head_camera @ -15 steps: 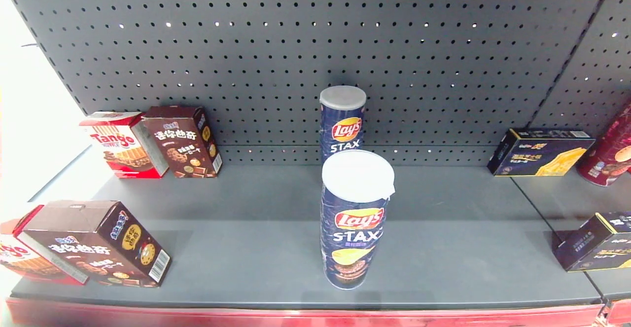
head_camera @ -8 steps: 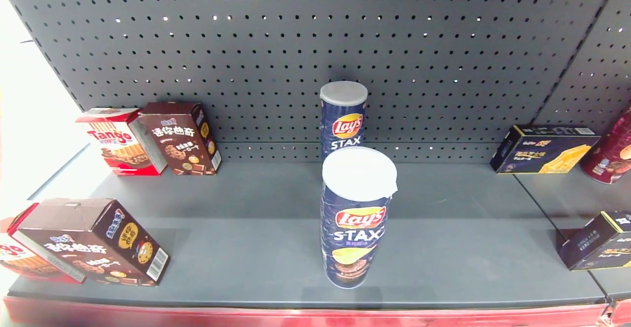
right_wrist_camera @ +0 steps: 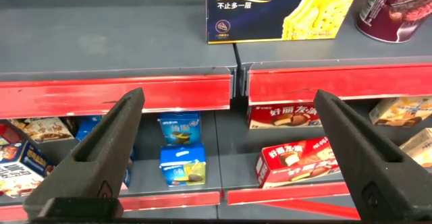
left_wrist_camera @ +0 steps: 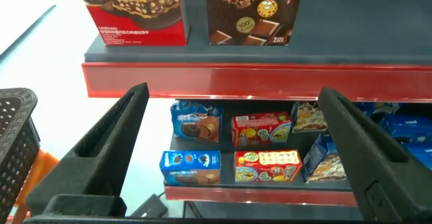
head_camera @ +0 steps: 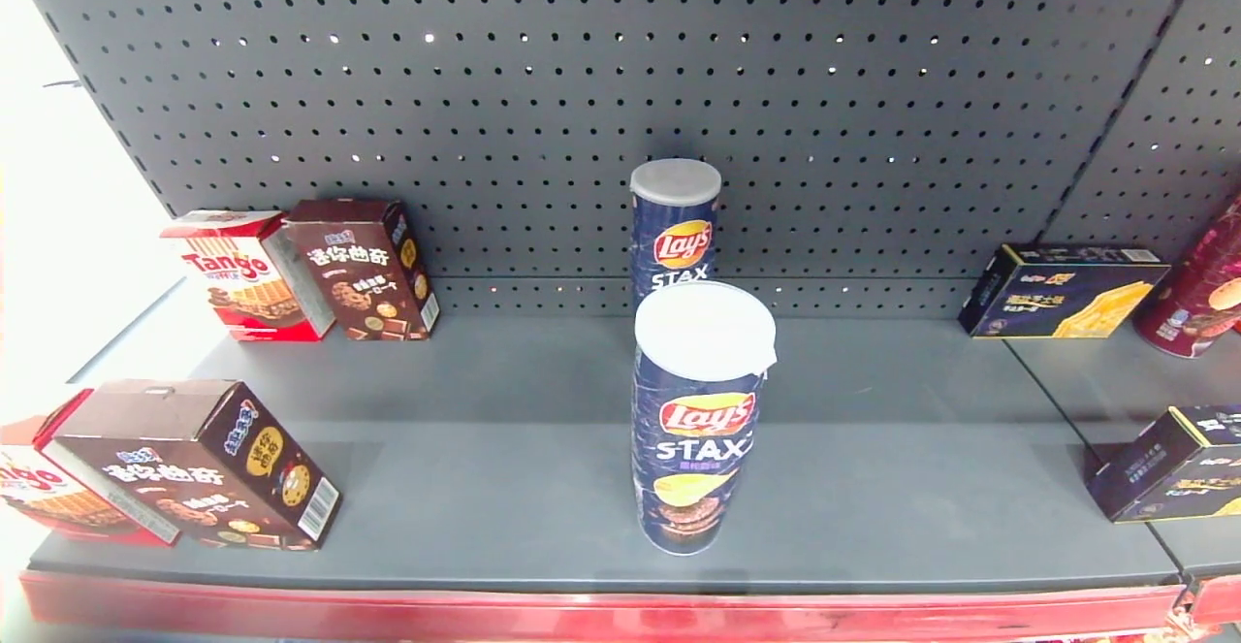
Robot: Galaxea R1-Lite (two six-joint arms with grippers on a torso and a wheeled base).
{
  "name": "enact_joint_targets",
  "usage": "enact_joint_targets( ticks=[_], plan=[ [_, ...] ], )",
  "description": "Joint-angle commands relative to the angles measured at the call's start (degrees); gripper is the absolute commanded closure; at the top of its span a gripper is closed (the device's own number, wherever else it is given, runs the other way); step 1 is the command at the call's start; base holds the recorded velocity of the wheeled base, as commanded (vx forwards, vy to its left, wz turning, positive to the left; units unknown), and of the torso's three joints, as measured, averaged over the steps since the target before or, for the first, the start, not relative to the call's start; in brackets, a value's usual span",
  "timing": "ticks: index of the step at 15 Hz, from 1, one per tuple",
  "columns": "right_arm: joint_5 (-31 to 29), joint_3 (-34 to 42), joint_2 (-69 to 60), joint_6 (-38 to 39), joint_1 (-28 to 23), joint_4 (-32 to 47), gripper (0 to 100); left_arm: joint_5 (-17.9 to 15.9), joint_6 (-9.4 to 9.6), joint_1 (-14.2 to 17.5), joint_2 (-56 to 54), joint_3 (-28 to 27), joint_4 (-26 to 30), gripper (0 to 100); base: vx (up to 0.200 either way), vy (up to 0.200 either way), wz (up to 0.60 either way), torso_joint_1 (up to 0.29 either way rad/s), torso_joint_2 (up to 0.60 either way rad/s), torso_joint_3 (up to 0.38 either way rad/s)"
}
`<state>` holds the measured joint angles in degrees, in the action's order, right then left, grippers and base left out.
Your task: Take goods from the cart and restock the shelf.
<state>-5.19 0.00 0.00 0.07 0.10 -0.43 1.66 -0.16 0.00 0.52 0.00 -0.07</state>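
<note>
Both claws are spread and empty, facing the shelf [head_camera: 873, 468] front: left gripper [left_wrist_camera: 233, 94], right gripper [right_wrist_camera: 229, 97]. Two chip cans stand mid-shelf, the front can [head_camera: 693, 430] just ahead of the rear can [head_camera: 676, 226]. Placement looks finished to me; the next move means going back to the cart for another item.

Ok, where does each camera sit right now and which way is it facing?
Head view: on the head, looking forward and down onto the grey shelf, front chip can and rear chip can mid-shelf.
Left wrist view: on the left wrist, facing the shelf's red front edge from lower down; the open left gripper frames it.
Right wrist view: on the right wrist, facing likewise, farther right; the open right gripper frames it.
Shared: head and left wrist show the brown cookie box; head and right wrist a dark cracker box.
</note>
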Motion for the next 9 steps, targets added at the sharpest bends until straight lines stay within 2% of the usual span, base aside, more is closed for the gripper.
enact_joint_targets(
  ticks=[1, 9],
  plan=[
    [0.0, 0.0, 0.1, 0.0, 0.0, 0.0, 0, 0.0, -0.02, 0.0, 0.0, 0.0, 0.0, 0, 0.0, 0.0, 0.0, 0.0, 0.0, 0.0],
    [-0.1, 0.0, 0.1, 0.1, 0.0, 0.0, 0, 0.0, -0.02, 0.0, 0.0, 0.0, 0.0, 0, 0.0, 0.0, 0.0, 0.0, 0.0, 0.0]
  ],
)
